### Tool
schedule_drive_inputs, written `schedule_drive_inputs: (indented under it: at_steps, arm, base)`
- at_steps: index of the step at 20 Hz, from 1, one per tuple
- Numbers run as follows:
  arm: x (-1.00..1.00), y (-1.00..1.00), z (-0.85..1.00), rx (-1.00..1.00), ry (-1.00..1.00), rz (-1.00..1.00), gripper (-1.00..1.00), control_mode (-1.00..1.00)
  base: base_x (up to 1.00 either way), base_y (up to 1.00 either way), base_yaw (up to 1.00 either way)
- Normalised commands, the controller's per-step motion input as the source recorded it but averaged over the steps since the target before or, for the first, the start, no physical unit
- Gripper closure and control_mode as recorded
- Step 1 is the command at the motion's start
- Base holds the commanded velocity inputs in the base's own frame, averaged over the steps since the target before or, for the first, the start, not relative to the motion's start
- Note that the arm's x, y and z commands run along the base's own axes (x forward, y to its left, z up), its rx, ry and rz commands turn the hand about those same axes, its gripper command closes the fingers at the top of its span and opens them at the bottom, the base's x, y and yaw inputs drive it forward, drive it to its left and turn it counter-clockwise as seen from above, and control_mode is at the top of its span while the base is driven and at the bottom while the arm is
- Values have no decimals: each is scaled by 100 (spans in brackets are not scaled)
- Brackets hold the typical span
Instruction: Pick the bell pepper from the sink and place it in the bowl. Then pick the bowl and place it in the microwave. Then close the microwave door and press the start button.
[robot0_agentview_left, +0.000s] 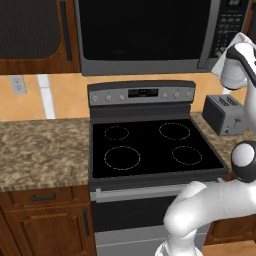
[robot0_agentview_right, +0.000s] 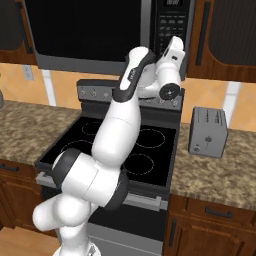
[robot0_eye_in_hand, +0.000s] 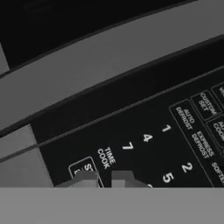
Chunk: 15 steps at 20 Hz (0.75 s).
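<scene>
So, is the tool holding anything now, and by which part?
Nothing is held. The tool has its tips close together at the microwave button panel, with nothing between them.

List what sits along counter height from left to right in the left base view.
Wall outlet → granite counter → stove → toaster. The microwave hangs above the stove, so it is left out of the row.

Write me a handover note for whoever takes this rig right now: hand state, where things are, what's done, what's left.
Hand: fingertips close together, empty, right at the button panel, by a boxed key beside TIME COOK.
Microwave: door closed. Bowl and bell pepper are not visible; whether they are inside cannot be told through the dark glass.
Done: door shut.
Left: press start, if not already pressed, then back the arm off.
</scene>
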Motion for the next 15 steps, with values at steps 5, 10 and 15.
schedule_drive_inputs:
  at_steps: [5, 10, 15]
  arm:
    - [52, 0, -6, 0, -2, 0, 100, -100]
    - [-37, -3, -24, 1, -6, 3, 100, -100]
    - [-100, 0, -66, 0, -1, 11, 100, -100]
  base:
    - [0, 0, 0]
    - [0, 0, 0]
    - [0, 0, 0]
